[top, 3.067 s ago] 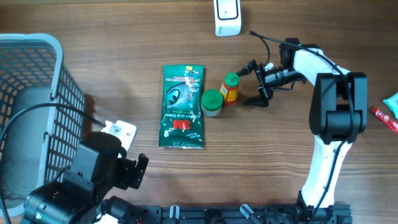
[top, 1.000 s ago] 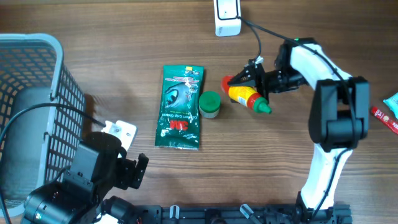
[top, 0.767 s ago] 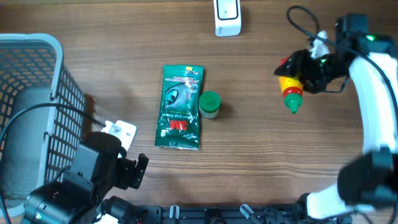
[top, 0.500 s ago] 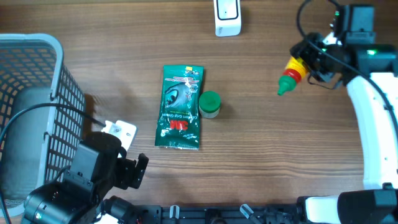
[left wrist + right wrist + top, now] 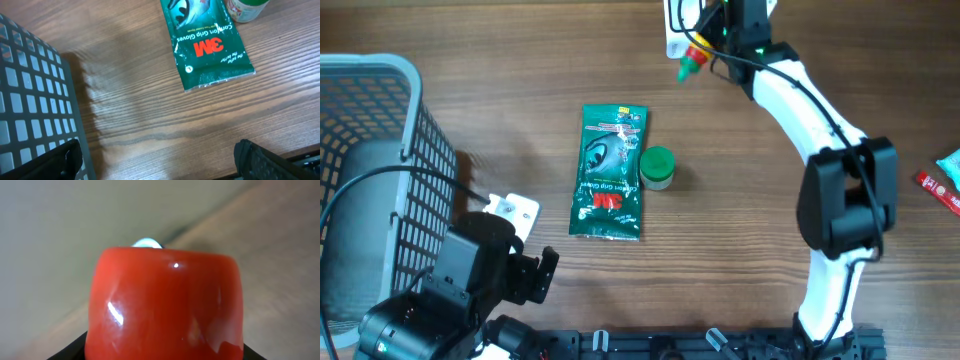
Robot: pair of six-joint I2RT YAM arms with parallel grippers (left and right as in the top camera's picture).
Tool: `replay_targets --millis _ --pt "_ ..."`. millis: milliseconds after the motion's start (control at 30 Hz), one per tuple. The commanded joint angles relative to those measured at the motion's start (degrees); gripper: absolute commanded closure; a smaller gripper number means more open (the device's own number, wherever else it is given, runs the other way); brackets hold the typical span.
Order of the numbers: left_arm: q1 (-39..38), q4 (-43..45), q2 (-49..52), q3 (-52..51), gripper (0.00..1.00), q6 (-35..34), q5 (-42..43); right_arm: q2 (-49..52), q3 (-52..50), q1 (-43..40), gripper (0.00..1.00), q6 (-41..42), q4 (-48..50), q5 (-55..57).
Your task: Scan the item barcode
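The bottle [image 5: 692, 60] has swung from the right side to the top centre, clamped in the right gripper [image 5: 710, 40] just beside the white scanner [image 5: 672, 30]. The left gripper [image 5: 157, 160] gapes empty at lower left.

We see a matt wood-grain table [image 5: 500, 100], a smooth, glossy red plastic bottle [image 5: 165, 305] catching highlights, a green packet [image 5: 610, 170] of shiny, slightly crinkled film, a matt grey plastic mesh basket [image 5: 380, 130], a smooth white plastic scanner [image 5: 672, 30]

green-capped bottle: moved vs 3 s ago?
Yes. The bottle, in the right gripper, has gone from beside the green-lidded jar up the overhead view to the white scanner.
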Motion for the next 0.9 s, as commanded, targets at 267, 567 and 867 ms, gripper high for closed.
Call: replay_targets --millis 267,567,867 --pt "0.22 0.09 -0.15 0.15 0.0 0.48 0.5 20.65 23.15 0.48 0.63 13.64 11.08 2.4" --pt "0.22 0.09 -0.15 0.15 0.0 0.48 0.5 9.14 31.41 -11.04 0.67 3.98 -22.38 5.46" --pt "0.22 0.09 -0.15 0.15 0.0 0.48 0.5 5.66 30.51 -50.64 0.64 13.11 -58.42 12.0"
